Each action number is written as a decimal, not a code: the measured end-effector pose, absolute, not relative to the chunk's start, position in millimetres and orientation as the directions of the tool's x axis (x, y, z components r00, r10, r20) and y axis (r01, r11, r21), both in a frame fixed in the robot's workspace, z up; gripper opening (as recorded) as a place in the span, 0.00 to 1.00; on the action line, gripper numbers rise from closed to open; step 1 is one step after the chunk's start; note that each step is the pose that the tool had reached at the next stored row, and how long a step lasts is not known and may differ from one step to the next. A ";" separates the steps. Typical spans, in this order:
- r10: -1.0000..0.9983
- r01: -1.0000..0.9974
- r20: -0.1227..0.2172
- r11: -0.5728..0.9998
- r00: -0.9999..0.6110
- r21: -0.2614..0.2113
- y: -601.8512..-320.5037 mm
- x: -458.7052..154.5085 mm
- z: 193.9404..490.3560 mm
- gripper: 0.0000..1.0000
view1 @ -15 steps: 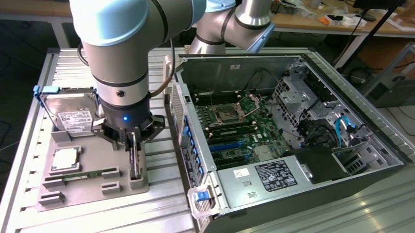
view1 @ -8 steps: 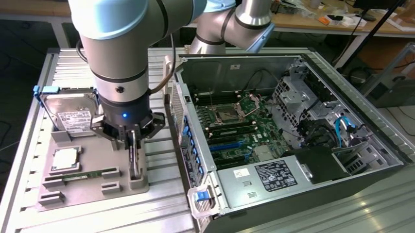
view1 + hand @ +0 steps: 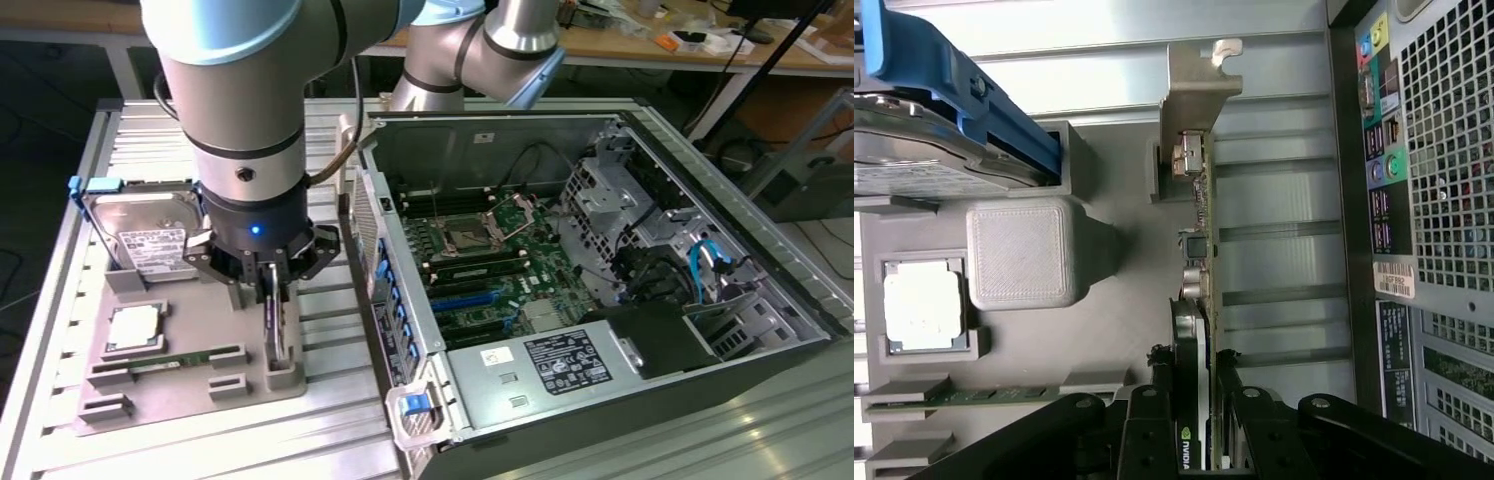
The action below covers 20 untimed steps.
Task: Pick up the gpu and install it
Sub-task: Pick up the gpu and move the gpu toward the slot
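Both fingers (image 3: 1150,420) of the gripper (image 3: 1191,362) are opening to release the gpu (image 3: 1190,330), with the thin card still edge-on between them. In the wrist view the card runs away from the fingertips towards its silver metal bracket (image 3: 1199,80), which sits at the far end beside a grey support of the tray (image 3: 1114,330). A green logo on the card shows right between the finger bases. From the exterior view the gripper (image 3: 271,290) hangs straight down over the grey tray (image 3: 200,310), and the gpu (image 3: 274,335) stands upright on its long edge below it, its lower end meeting a grey block at the tray's near corner; the card appears to be seated in its holder there. On the same tray, towards the exterior view's left, a hard drive (image 3: 140,235) with a white label leans upright, a processor chip (image 3: 134,328) lies flat in a square recess, and a narrow green memory stick (image 3: 174,360) rests in a slot. Just beside the tray, on the exterior view's right, the open computer case (image 3: 747,290) lies on the slatted metal table (image 3: 334,430), its green motherboard (image 3: 494,260) exposed.
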State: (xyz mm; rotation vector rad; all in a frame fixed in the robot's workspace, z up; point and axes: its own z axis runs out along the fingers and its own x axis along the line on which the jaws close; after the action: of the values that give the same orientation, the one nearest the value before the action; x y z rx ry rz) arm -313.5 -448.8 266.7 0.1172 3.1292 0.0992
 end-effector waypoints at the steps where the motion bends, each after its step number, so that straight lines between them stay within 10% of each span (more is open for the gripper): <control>1: 0.075 0.074 -0.006 0.995 -0.997 0.064 -448.8 -313.5 267.7 0.27; 20: 0.075 0.074 -0.006 0.995 -0.997 0.064 -448.8 -313.5 269.8 0.27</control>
State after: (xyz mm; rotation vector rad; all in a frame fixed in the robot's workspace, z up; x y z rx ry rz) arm -313.5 -448.8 269.8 0.1172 3.1293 0.0992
